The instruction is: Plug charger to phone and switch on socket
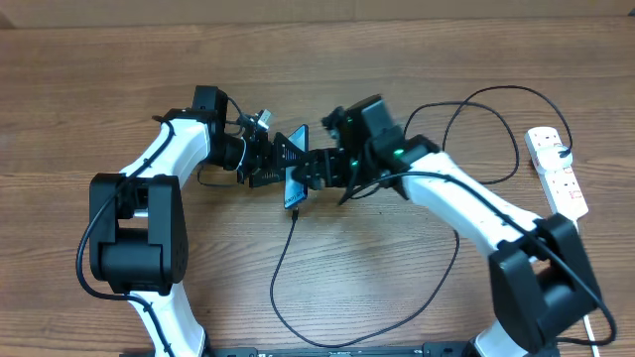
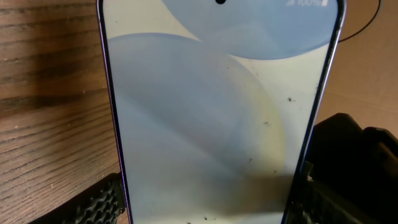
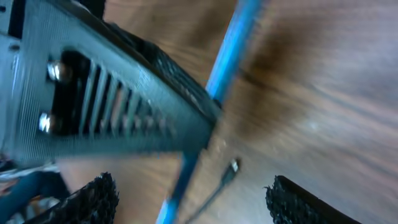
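Observation:
My left gripper (image 1: 281,164) is shut on the phone (image 1: 296,186) and holds it tilted above the table. In the left wrist view the phone's light-blue screen (image 2: 217,124) fills the space between the fingers (image 2: 211,208). My right gripper (image 1: 319,171) is open and empty just right of the phone. In the right wrist view the phone shows edge-on as a blue strip (image 3: 230,56) above the open fingers (image 3: 189,199). The charger plug tip (image 3: 231,167) lies loose on the table below the phone, and its black cable (image 1: 283,268) loops across the table. The socket (image 1: 558,174) lies at the far right.
A black plug (image 1: 563,152) sits in the socket, with the cable looping behind my right arm. The left gripper's body (image 3: 93,106) is close in front of my right wrist camera. The wooden table (image 1: 99,99) lies under everything.

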Robot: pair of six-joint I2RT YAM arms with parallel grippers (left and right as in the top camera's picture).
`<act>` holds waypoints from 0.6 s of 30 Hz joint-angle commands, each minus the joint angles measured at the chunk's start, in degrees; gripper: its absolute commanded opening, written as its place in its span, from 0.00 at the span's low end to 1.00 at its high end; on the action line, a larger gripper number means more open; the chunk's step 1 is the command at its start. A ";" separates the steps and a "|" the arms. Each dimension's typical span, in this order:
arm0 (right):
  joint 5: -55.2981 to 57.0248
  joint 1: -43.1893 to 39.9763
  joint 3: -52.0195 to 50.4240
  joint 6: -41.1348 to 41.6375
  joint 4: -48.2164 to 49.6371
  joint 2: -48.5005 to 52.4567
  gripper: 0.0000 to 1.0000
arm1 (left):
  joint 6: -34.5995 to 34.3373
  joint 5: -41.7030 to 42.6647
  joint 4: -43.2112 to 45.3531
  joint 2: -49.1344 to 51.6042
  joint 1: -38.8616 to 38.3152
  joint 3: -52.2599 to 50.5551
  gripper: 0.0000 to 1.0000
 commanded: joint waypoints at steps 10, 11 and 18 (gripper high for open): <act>16.61 6.01 0.81 8.63 4.98 2.97 0.62 | 1.29 2.78 0.04 0.55 0.22 0.09 0.75; 16.59 6.01 0.79 8.63 5.18 2.97 0.60 | 1.29 2.78 0.07 0.55 0.22 0.09 0.75; 13.11 6.01 0.79 11.69 7.21 2.99 0.36 | 1.29 2.75 0.04 0.55 0.22 0.09 0.75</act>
